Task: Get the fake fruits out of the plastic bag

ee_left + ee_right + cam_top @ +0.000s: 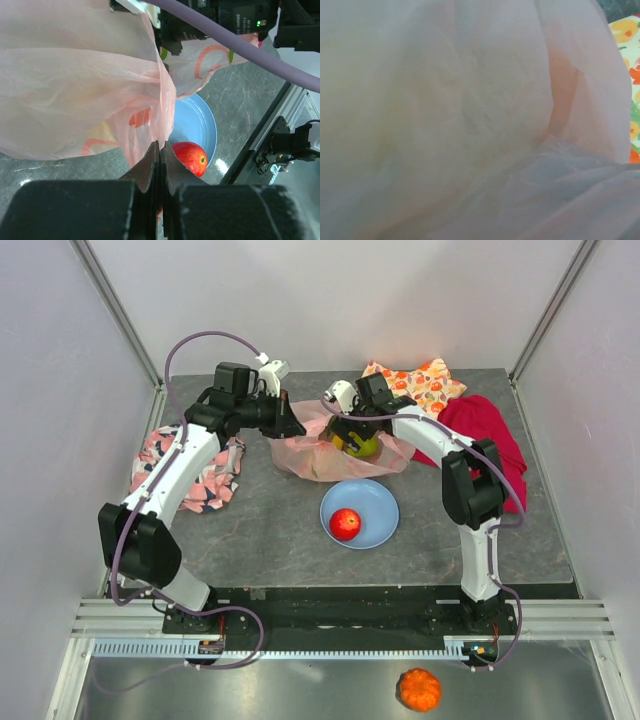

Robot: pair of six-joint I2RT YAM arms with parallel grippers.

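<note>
Plastic bag [305,455]: lying crumpled near the middle of the bench [260,530], just behind the blue plate [382,508]. Left gripper [159,150]: clenching tight on the bag's thin pink film at its left edge. Right gripper [348,438]: hanging at the bag's mouth, right by a yellow-green fruit [363,448]; released or grasping, impossible to tell, pink film filling the wrist view. Red apple [345,524]: sitting on the plate, outside the bag. Red cloth [490,440]: lying at the bench's far right.

Your grey table [260,530] has the plastic bag [300,455], a blue plate [382,518], a patterned cloth [210,485], fruit-print cloth [425,385] and red cloth [490,440] on it.
</note>
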